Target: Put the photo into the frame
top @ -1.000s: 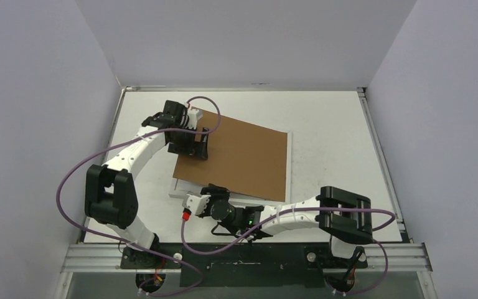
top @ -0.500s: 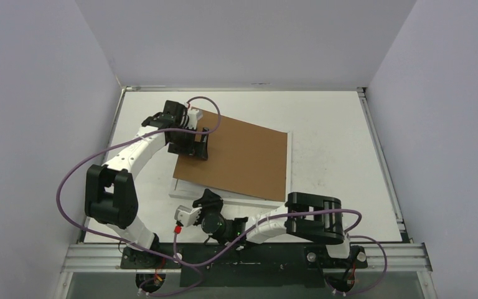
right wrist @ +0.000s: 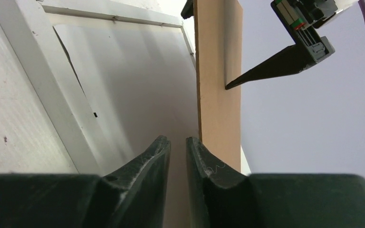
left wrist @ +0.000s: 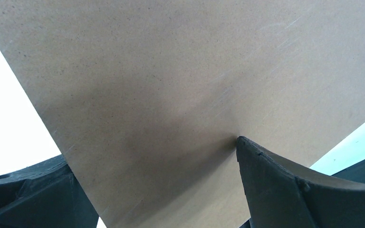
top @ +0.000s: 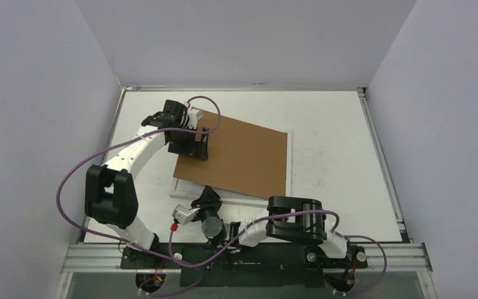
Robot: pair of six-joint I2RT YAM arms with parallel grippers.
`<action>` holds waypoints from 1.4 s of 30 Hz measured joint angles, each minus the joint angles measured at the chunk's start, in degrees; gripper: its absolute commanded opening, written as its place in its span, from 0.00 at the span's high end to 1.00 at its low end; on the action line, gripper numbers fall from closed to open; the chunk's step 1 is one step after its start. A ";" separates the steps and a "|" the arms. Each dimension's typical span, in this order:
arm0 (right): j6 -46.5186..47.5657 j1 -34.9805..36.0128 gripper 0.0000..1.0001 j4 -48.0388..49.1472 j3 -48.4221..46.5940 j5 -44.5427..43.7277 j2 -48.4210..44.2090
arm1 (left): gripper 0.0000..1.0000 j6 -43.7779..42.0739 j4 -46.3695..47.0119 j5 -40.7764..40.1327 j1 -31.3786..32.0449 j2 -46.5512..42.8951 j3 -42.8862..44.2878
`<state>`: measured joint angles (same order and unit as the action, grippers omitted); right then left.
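Note:
The white frame (top: 183, 188) lies flat on the table, its rail (right wrist: 43, 80) showing in the right wrist view. A brown backing board (top: 236, 156) leans over it, raised at the left end, and fills the left wrist view (left wrist: 171, 71). My left gripper (top: 193, 144) is open wide at the board's left corner, with one fingertip (right wrist: 266, 66) touching its upper face. My right gripper (top: 208, 193) hovers at the frame's near edge. Its jaws (right wrist: 177, 140) are almost together, with a thin gap and nothing between them. The photo is hidden; only a pale surface (right wrist: 123, 85) shows inside the frame.
Grey walls close off the left, back and right sides of the white table (top: 336, 143). A metal rail (top: 255, 255) with the arm bases runs along the near edge. Purple cables (top: 68, 180) loop beside both arms.
My right arm has folded in, and its jaws have narrowed to a slit. The left arm and the board have not moved.

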<state>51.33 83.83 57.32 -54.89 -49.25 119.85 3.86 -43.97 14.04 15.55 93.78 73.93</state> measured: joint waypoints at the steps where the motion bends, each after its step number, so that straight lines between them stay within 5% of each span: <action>1: 0.63 0.04 0.71 1.03 -0.04 -0.42 0.50 | 0.04 0.00 0.00 0.00 0.00 0.00 0.00; 10: 3.37 0.37 0.73 6.21 -0.76 -3.08 2.84 | 0.04 0.02 -0.26 0.33 -0.02 0.00 0.37; 18: 4.68 1.57 0.59 7.82 -1.36 -4.76 3.76 | 0.04 -0.02 -0.87 0.59 0.00 0.00 1.01; 42: 13.03 3.02 0.54 18.25 -3.39 -10.08 6.69 | 0.04 -0.33 -1.31 -0.09 0.00 0.79 1.05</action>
<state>64.36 86.85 75.57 -58.28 -59.33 126.54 3.53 -45.28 13.96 15.55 94.56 74.98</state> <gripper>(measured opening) 0.450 0.965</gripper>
